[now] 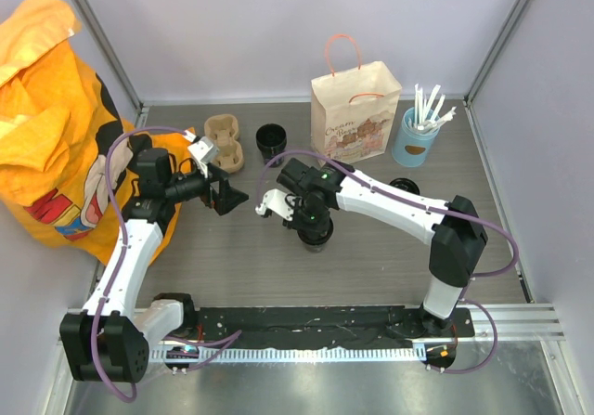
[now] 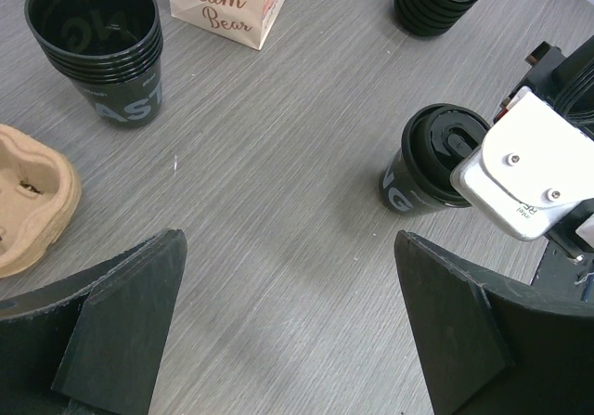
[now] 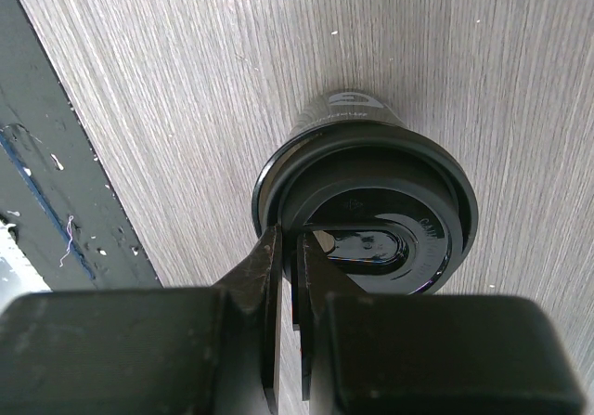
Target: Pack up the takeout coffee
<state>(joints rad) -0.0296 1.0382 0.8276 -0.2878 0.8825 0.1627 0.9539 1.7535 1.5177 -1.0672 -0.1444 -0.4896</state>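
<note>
Mid-worktop, nearer the near edge than the far one: takeout coffee (image 3: 371,188) stands upright with its lid on, and its base appears to rest on the worktop (image 2: 278,220). Right claw (image 3: 295,252) sits on it from above, jaws almost together and pinching the lid's raised rim at one side, one finger outside the rim and one inside. Judged reason: a rim pinch lets the claw settle the lid onto the standing cup. Judged risk: the lid may not seat all round, and a loose lid could come off later. Left claw (image 1: 225,195) hovers left of the cup, apart from it, jaws spread wide and holding nothing; probably parked there to steady the bag or cup when needed. Farther back: stack of lids (image 1: 404,188) toward the right side, stack of empty black cups (image 1: 271,139) and pulp carrier (image 1: 223,148) left of centre. Near the far edge, paper bag (image 1: 355,116) stands upright with handles up, so loading must come from above. Cup of straws (image 1: 414,138) stands just beside it on the right. Coffee not yet in the bag, well apart from it.
</note>
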